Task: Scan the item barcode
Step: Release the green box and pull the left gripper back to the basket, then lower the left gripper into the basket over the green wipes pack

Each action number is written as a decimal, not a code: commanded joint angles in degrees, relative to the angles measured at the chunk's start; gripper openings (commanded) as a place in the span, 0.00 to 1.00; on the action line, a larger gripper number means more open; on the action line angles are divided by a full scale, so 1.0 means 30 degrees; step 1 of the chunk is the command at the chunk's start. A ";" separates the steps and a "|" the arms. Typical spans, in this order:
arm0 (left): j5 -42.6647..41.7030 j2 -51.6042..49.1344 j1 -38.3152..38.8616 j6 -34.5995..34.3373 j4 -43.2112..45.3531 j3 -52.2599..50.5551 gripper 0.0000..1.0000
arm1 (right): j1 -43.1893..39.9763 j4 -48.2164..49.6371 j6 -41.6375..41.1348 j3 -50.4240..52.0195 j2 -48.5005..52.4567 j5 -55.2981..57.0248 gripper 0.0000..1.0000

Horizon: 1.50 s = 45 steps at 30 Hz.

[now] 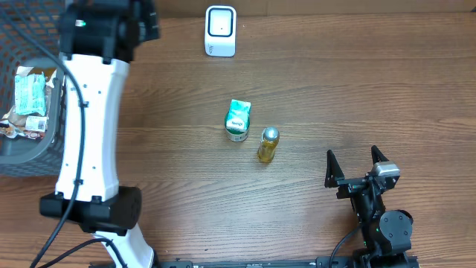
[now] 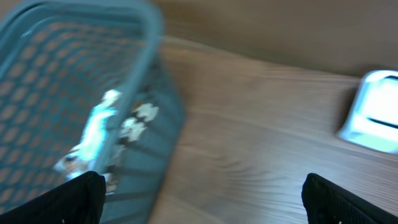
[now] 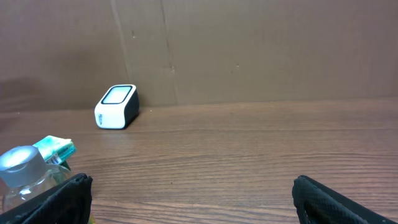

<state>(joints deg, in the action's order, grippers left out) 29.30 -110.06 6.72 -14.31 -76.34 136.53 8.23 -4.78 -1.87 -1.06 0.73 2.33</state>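
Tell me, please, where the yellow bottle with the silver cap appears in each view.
Overhead: the bottle lies mid-table, right of the green packet.
Left wrist: not in it.
Right wrist: bottom-left corner.
Shared landmark: the white scanner, top centre overhead, right edge in left wrist, left of centre in right wrist.

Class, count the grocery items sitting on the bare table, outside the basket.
3: a green packet mid-table, the can it rests on, and a small bottle just right of them. More items lie in the basket, some possibly hidden.
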 commanded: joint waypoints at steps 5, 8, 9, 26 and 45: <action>-0.1253 0.0109 -0.3825 0.0699 -0.0488 0.0255 1.00 | -0.0124 0.0051 0.0080 0.0204 -0.0189 -0.0029 1.00; -0.2310 0.0080 -0.5122 0.0707 -0.0590 0.0087 1.00 | -0.0124 0.0051 0.0080 0.0204 -0.0189 -0.0029 1.00; -0.2492 0.0073 -0.5552 0.0707 -0.0619 -0.0051 1.00 | -0.0124 0.0051 0.0073 0.0204 -0.0189 -0.0036 1.00; -0.4714 -0.0036 -0.9544 0.0860 0.1209 -0.4976 0.99 | -0.0124 0.0051 0.0080 0.0204 -0.0189 -0.0029 1.00; -0.4626 -0.0102 -0.9668 0.3279 0.5508 -1.0790 0.99 | -0.0124 0.0051 0.0073 0.0204 -0.0189 -0.0029 1.00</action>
<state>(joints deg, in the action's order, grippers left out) 16.21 -109.91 -22.87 -7.51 -60.73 106.48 8.23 -4.78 -1.87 -1.06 0.73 2.35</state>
